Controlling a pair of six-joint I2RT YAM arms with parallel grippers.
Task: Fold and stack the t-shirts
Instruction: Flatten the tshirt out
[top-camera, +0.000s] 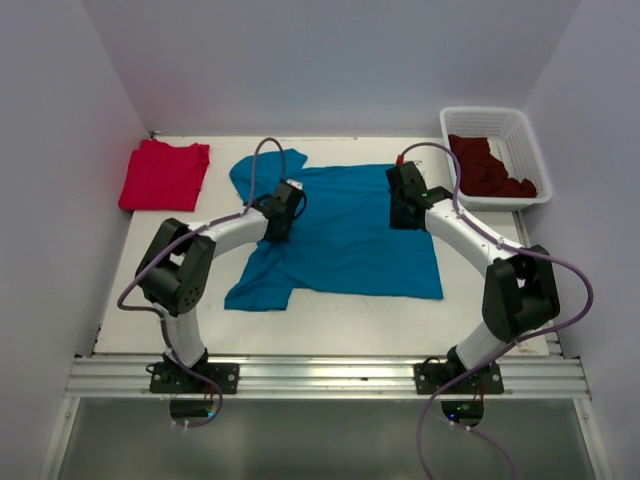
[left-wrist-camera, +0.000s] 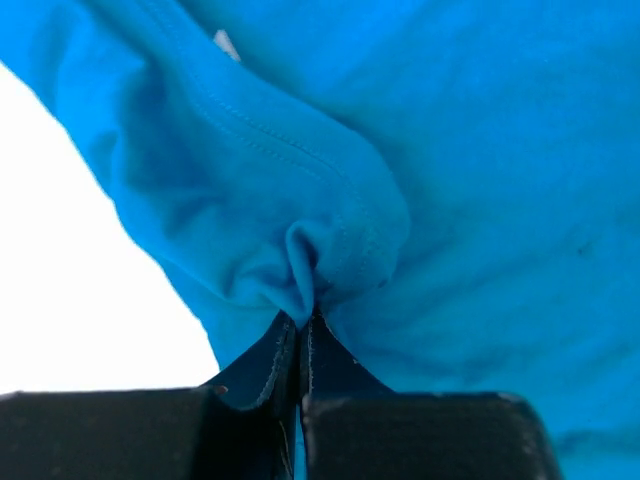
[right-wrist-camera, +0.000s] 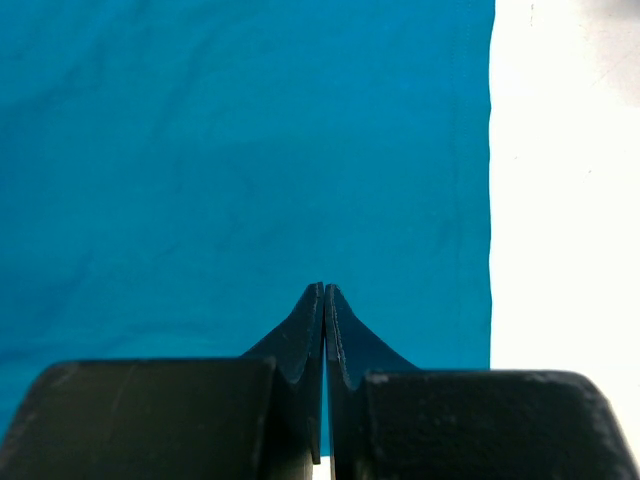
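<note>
White table (top-camera: 350, 320), left pincer (left-wrist-camera: 300, 318) pinching teal t-shirt (left-wrist-camera: 480, 200), right pincer (right-wrist-camera: 323, 290) closed

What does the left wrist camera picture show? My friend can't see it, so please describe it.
The left gripper is shut, pinching a bunched-up fold of the teal blue t-shirt, which fills most of the picture. A stitched seam curves above the pinch, and the white table shows at the left.
</note>
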